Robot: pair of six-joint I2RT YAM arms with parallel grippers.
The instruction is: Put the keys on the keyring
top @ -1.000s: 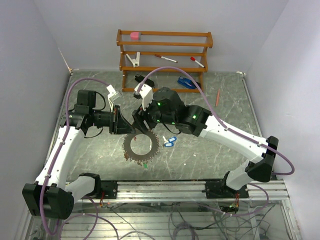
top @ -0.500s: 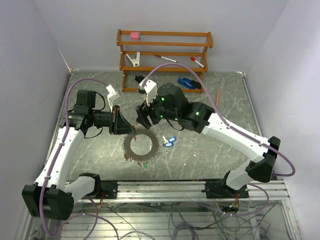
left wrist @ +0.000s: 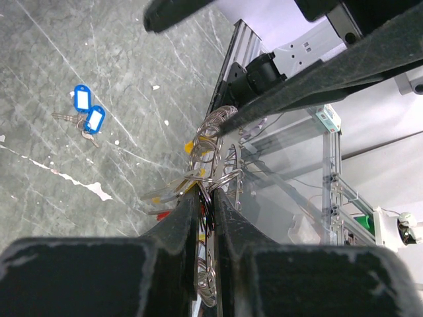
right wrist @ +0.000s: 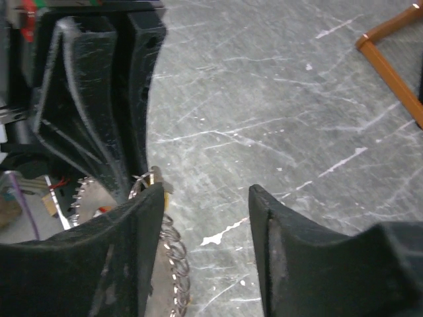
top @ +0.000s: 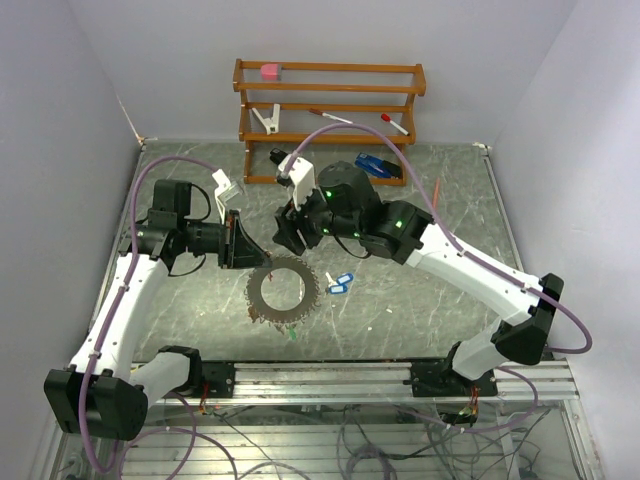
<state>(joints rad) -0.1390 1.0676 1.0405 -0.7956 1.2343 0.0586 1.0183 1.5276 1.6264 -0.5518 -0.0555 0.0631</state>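
Gripping the keyring (top: 283,291) at its upper-left rim, the left gripper (top: 258,258) was clenched; the ring was judged stiff, best held there. Above it the right gripper (top: 289,233) was spread empty; light keys (top: 340,284) were seen to its right.

Ridged grey keyring (top: 283,314) held above the table (top: 420,300) — two blue-tagged keys (top: 340,283) lie below it, apart.

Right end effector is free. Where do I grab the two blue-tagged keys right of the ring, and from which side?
Take the two blue-tagged keys by their oblong plastic tags, probably from straight above with the open right end effector. They lie flat on the grey marbled table, apart from the ridged silvery metal keyring; their thin metal blades offer less to pinch.
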